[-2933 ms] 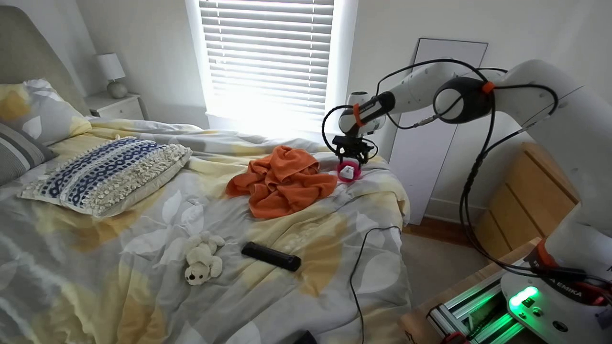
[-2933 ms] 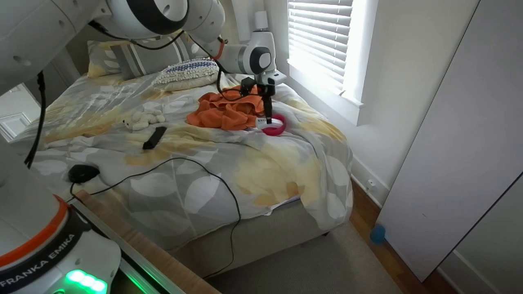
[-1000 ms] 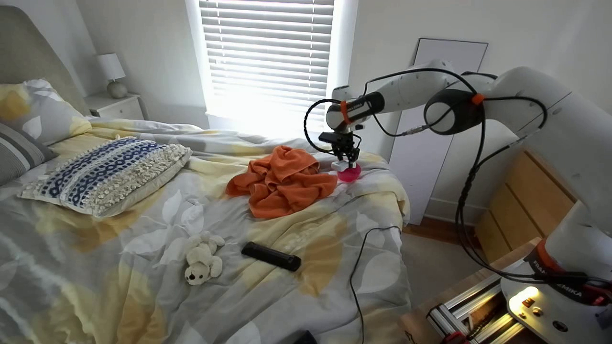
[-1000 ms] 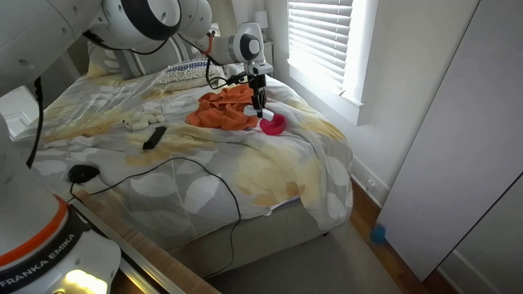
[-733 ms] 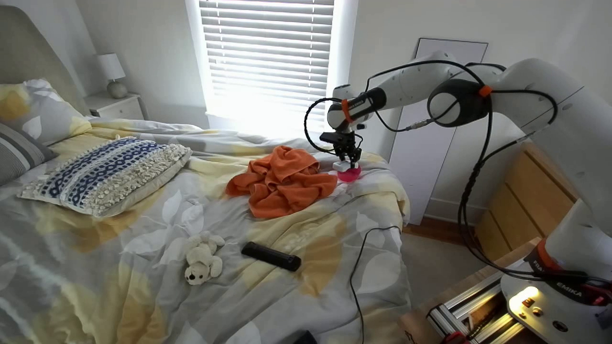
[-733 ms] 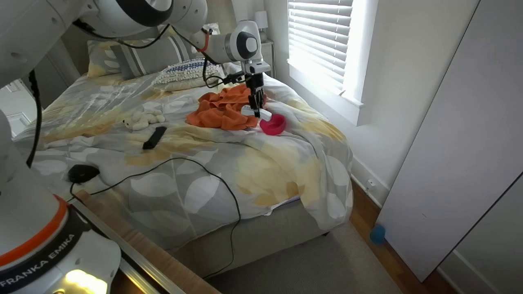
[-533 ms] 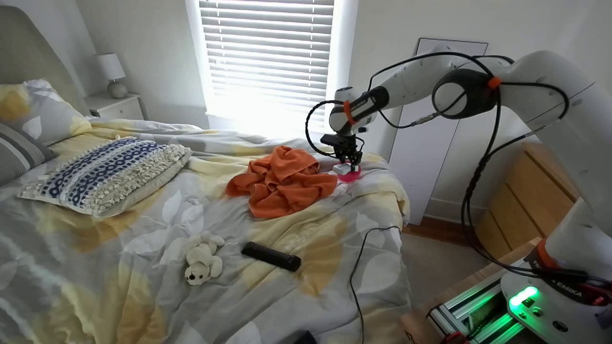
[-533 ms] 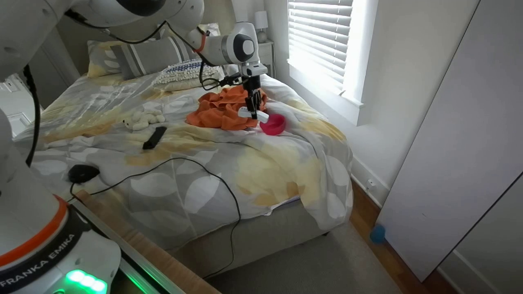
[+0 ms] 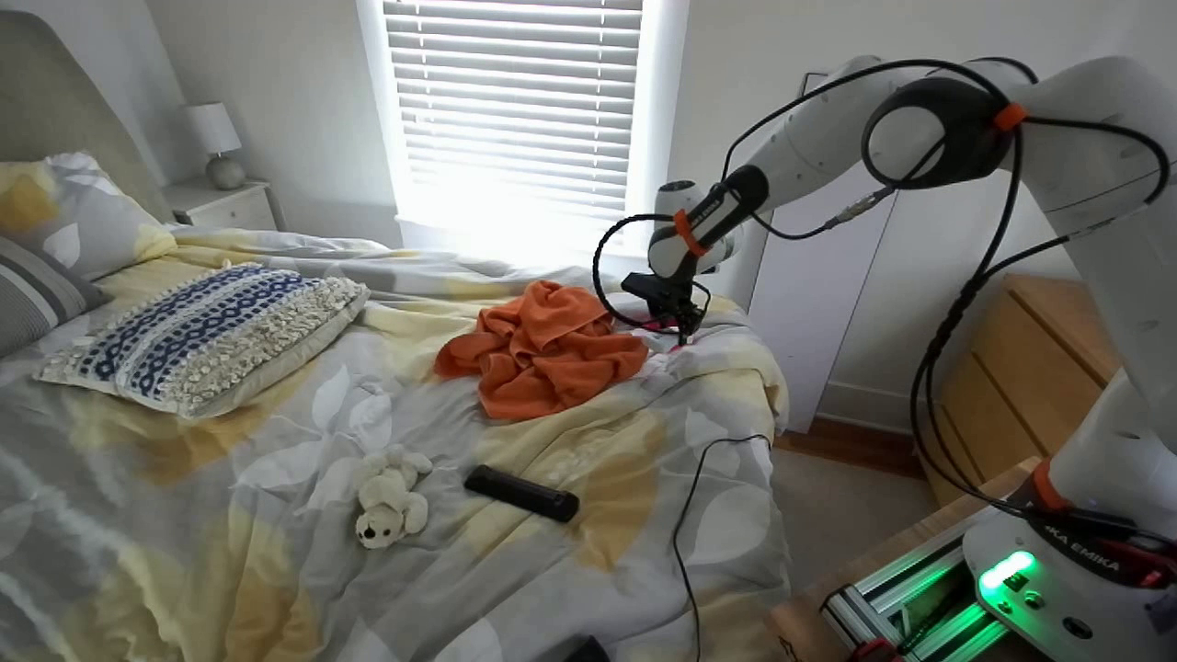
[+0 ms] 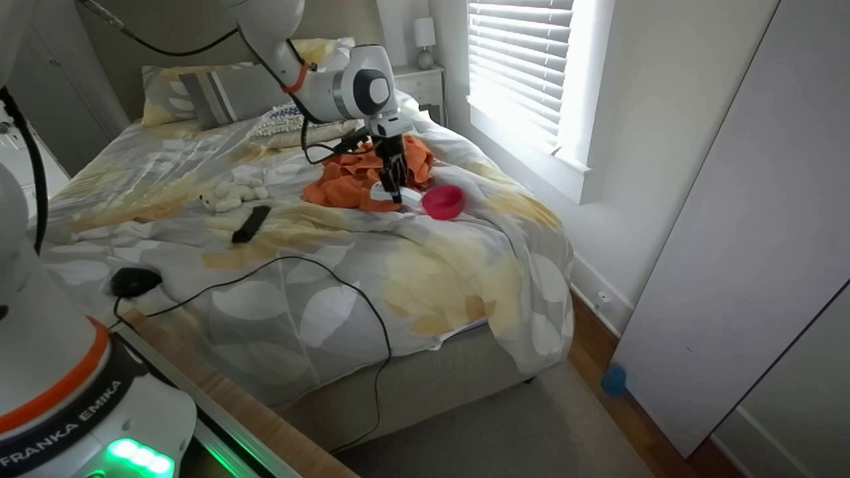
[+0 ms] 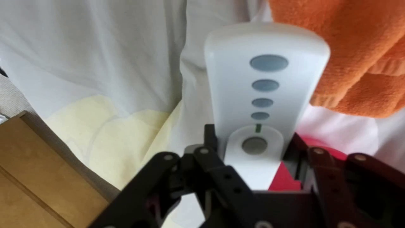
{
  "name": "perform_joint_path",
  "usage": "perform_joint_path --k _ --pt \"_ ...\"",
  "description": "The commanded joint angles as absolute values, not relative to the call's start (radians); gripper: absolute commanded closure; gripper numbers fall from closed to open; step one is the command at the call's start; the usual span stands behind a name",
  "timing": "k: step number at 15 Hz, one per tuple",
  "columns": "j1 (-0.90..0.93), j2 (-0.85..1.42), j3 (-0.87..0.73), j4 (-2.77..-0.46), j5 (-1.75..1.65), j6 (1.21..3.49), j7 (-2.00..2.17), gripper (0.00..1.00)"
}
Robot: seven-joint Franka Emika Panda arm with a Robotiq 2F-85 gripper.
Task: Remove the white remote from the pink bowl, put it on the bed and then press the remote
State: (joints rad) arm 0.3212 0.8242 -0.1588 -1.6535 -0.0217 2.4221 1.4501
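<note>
"What does the white remote [image 11: 267,72] look like?"

"Smooth, rounded at one end; four grey oval buttons in a line, shrinking toward a green mark and a round grey button."

"Where is it?"

"Pinched in the black gripper [image 11: 253,144], just beside the pink bowl [image 10: 443,212]. Whether it touches the bed [image 10: 451,279], I can't tell from here."

"What's hidden?"

"The remote's other end, behind the gripper's body. In an exterior view, the gripper [image 9: 681,329] blocks all but slivers of the bowl."
</note>
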Motion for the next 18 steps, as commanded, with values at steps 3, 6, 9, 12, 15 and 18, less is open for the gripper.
perform_joint_path --k 3,6,9,12,15,18 --pt "0.371 0.623 -0.169 -1.952 -0.041 2.444 1.627 0.73" --pt "0.375 0.593 -0.171 -2.004 -0.064 2.44 1.712 0.73" --pt "0.366 0.61 -0.166 -2.006 -0.087 2.437 1.773 0.73" --pt "0.349 0.643 -0.159 -1.994 -0.08 2.436 1.828 0.73" --pt "0.34 0.674 -0.155 -1.986 -0.079 2.426 1.863 0.73" --pt "0.329 0.714 -0.154 -1.977 -0.081 2.448 1.866 0.73"
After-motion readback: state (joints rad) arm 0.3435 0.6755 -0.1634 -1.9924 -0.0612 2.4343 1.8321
